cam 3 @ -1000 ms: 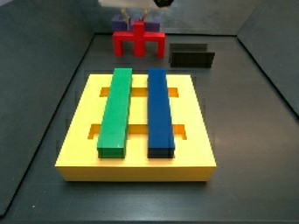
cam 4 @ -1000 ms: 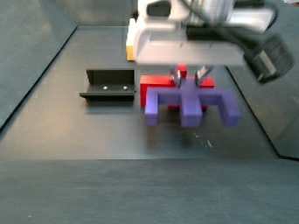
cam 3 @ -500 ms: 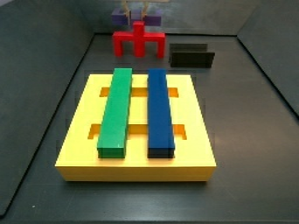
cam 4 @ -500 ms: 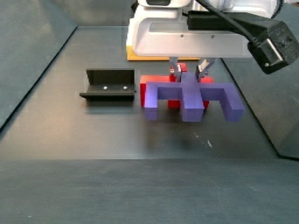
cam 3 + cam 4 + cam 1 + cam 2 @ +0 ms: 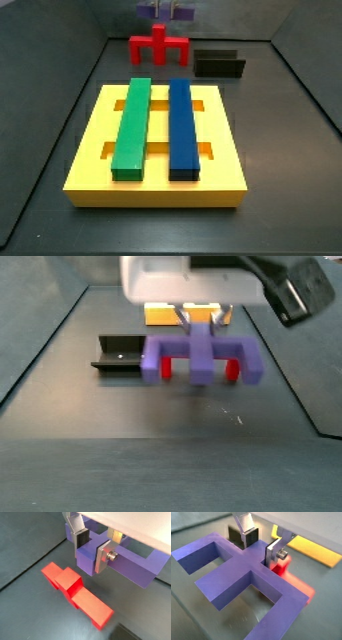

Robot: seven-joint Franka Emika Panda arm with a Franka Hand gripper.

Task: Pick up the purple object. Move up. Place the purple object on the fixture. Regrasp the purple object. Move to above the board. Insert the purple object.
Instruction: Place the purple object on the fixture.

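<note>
— Claw check: where is the gripper (image 5: 260, 546) and what has it got?

— It hangs over the far end of the floor, beyond the board (image 5: 158, 146). Both wrist views show its silver fingers (image 5: 102, 556) pinched on the central post of the purple object (image 5: 241, 574), with no gap left at the pads.

— What has just changed?

— A second ago the purple object was already held just above the red piece (image 5: 159, 44); now it rides clear above it in both side views, with the red piece left standing on the floor.

— Meaning?

— I judge the pick-up done and the rise under way. Next comes the fixture (image 5: 122, 353), standing near the red piece toward the floor's far corner, untouched so far.

— Risks?

— That narrow hold on the post could let the wide bar swing.
</note>
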